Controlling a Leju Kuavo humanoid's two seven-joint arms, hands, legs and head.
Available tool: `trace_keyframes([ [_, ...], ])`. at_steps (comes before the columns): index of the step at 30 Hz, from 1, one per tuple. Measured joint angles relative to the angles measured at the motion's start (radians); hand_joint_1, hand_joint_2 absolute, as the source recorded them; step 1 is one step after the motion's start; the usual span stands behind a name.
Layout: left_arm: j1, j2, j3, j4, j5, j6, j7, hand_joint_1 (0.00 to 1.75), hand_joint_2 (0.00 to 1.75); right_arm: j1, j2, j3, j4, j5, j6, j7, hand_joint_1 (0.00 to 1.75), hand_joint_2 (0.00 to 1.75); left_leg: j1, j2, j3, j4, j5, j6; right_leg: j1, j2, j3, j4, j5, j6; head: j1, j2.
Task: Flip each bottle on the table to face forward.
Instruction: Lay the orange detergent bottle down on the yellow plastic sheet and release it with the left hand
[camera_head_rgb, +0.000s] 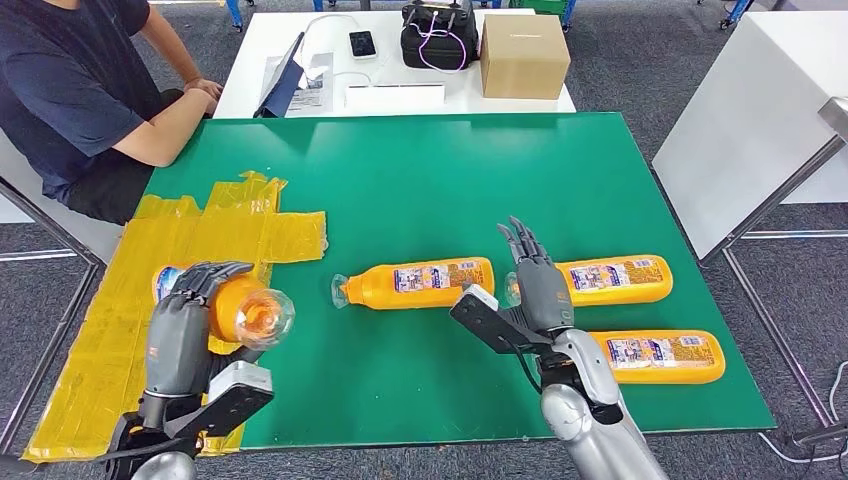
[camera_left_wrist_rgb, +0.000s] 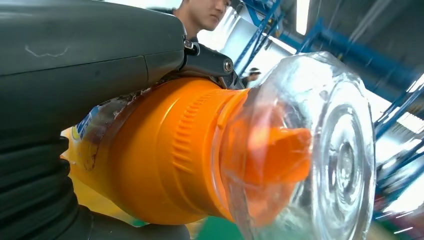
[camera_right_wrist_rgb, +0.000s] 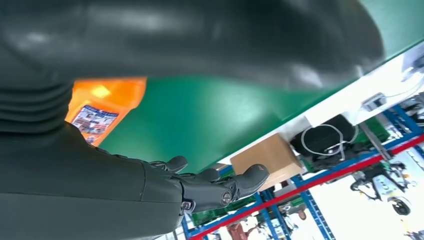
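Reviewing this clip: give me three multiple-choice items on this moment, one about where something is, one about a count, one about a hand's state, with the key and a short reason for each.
1. Where is the cardboard box?
A. On the white table beyond the green mat
B. On the yellow sheet
C. In the right hand

2. How many orange bottles lie on the green mat, unheld?
A. One
B. Three
C. Five

3. What is the left hand doing?
A. Hanging open
B. Pressing flat on the mat
C. Gripping an orange bottle

Key: 1 A, the box sits on the white table. 2 B, three bottles lie flat on the mat. 3 C, its fingers wrap the held bottle.
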Motion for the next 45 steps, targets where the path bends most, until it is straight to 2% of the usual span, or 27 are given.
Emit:
trace_keyframes([
  [4, -0.030, 0.043, -0.031, 0.074, -0.154, -0.073, 0.099, 1.75, 1.75, -0.013, -0.001, -0.018, 0.005, 0.014, 0.024, 0.014, 0.00, 0.00, 0.000, 0.000, 0.000, 0.000, 0.000, 0.000, 0.000, 0.000, 0.000, 0.000, 0.000, 0.000, 0.000, 0.000],
  [10, -0.104, 0.117, -0.092, 0.258, -0.247, -0.166, 0.198, 1.75, 1.75, -0.080, 0.008, -0.022, 0.066, 0.018, 0.053, 0.015, 0.00, 0.00, 0.000, 0.001, 0.000, 0.000, 0.001, 0.001, 0.000, 0.000, 0.001, 0.000, 0.000, 0.000, 0.000, 0.000],
  [11, -0.116, 0.129, -0.102, 0.292, -0.260, -0.184, 0.215, 1.47, 1.75, -0.091, 0.012, -0.020, 0.079, 0.019, 0.056, 0.015, 0.00, 0.00, 0.000, 0.001, 0.000, 0.000, 0.001, 0.001, 0.000, 0.000, 0.001, 0.000, 0.000, 0.000, 0.000, 0.000],
  [12, -0.130, 0.140, -0.112, 0.326, -0.271, -0.200, 0.232, 1.04, 1.75, -0.102, 0.017, -0.018, 0.093, 0.020, 0.059, 0.016, 0.00, 0.00, 0.000, 0.001, 0.000, 0.000, 0.001, 0.001, 0.000, 0.000, 0.001, 0.001, 0.000, 0.000, 0.000, 0.000],
  [14, -0.155, 0.161, -0.128, 0.394, -0.283, -0.223, 0.256, 0.17, 0.87, -0.124, 0.026, -0.008, 0.124, 0.022, 0.066, 0.016, 0.00, 0.00, 0.000, 0.001, 0.000, 0.000, 0.001, 0.001, 0.000, 0.000, 0.000, 0.001, 0.000, 0.000, 0.000, 0.000],
  [15, -0.165, 0.169, -0.134, 0.422, -0.284, -0.229, 0.263, 0.00, 0.44, -0.134, 0.030, -0.003, 0.138, 0.024, 0.070, 0.017, 0.00, 0.00, 0.000, 0.001, 0.000, 0.000, 0.001, 0.001, 0.000, 0.000, 0.000, 0.001, 0.000, 0.000, 0.000, 0.000],
  [16, -0.175, 0.176, -0.139, 0.449, -0.284, -0.232, 0.269, 0.00, 0.00, -0.142, 0.033, 0.003, 0.152, 0.027, 0.073, 0.018, 0.00, 0.00, 0.000, 0.001, 0.000, 0.000, 0.001, 0.001, 0.000, 0.000, 0.000, 0.001, 0.000, 0.000, 0.000, 0.000],
  [23, -0.237, 0.197, -0.149, 0.554, -0.259, -0.253, 0.293, 0.00, 0.00, -0.208, 0.042, 0.046, 0.258, 0.041, 0.098, 0.032, 0.00, 0.00, 0.000, 0.000, 0.000, 0.000, 0.002, 0.001, 0.000, 0.000, 0.001, 0.001, 0.000, 0.000, 0.000, 0.000],
  [29, -0.251, 0.201, -0.152, 0.580, -0.259, -0.255, 0.295, 0.00, 0.00, -0.227, 0.044, 0.057, 0.298, 0.041, 0.102, 0.033, 0.00, 0.00, 0.000, -0.001, 0.000, 0.000, 0.002, 0.002, 0.000, 0.000, 0.002, 0.001, 0.000, 0.000, 0.000, 0.000],
  [33, -0.258, 0.202, -0.153, 0.589, -0.253, -0.261, 0.295, 0.00, 0.00, -0.234, 0.045, 0.061, 0.314, 0.040, 0.107, 0.033, 0.00, 1.75, 0.000, -0.001, 0.001, 0.000, 0.002, 0.002, 0.000, 0.000, 0.002, 0.001, 0.000, 0.000, 0.000, 0.000],
  [38, -0.285, 0.211, -0.154, 0.592, -0.101, -0.345, 0.253, 0.00, 0.00, -0.277, 0.048, 0.087, 0.379, 0.019, 0.174, 0.016, 0.00, 1.75, 0.000, -0.002, 0.002, 0.000, 0.003, 0.001, 0.000, -0.001, 0.003, 0.002, 0.000, 0.000, 0.000, 0.000],
  [42, -0.311, 0.232, -0.149, 0.570, 0.213, -0.451, 0.186, 0.00, 0.00, -0.333, 0.055, 0.138, 0.487, -0.003, 0.219, -0.038, 0.00, 1.75, 0.000, -0.003, 0.003, 0.000, 0.004, 0.000, 0.000, -0.001, 0.004, 0.003, 0.001, -0.001, 0.000, 0.000],
  [45, -0.299, 0.246, -0.133, 0.530, 0.398, -0.481, 0.163, 0.00, 0.00, -0.364, 0.056, 0.170, 0.561, -0.019, 0.233, -0.069, 0.00, 1.75, 0.000, -0.003, 0.002, 0.000, 0.004, 0.000, 0.000, -0.001, 0.003, 0.003, 0.002, -0.002, 0.000, 0.000],
])
